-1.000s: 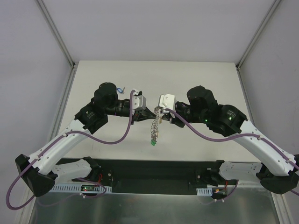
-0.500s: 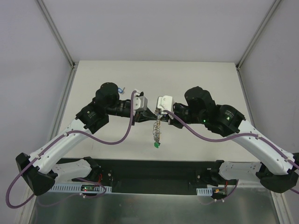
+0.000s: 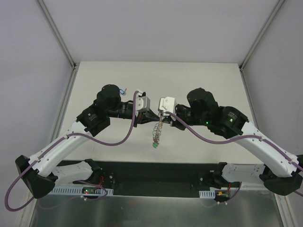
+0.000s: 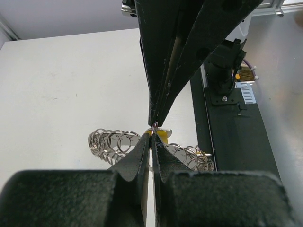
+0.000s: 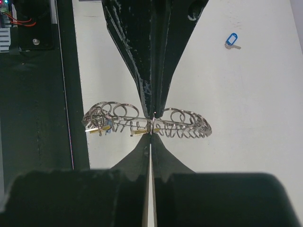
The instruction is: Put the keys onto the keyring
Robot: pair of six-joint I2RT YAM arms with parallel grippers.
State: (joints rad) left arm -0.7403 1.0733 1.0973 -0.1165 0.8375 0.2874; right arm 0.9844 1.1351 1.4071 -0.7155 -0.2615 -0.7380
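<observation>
1. You've got the keyring (image 3: 157,131), a bunch of thin silvery wire loops, up off the table in the middle. It trails from the spot where the two grippers meet back toward the arm bases. It fans out in both wrist views, so I can make out many of its round loops.
2. A tiny key with a green oval plastic tag (image 3: 155,145) hangs at the near end of the loops.
3. A yellow plastic tag (image 4: 162,135) peeks out right behind the pinch point in the left wrist view. How it's attached is hidden.
4. The left gripper (image 4: 152,137) is clamped down on the keyring, with no gap between its black fingers.
5. The right gripper (image 5: 150,136) is the same, pinched tight on the keyring. Its tips are nose to nose with the left one's, and loops fan out to both sides.
6. A small key with a blue oval plastic tag (image 5: 231,39) lies loose on the white table (image 3: 199,80). It's well away from the ring, beside the left arm's elbow.
</observation>
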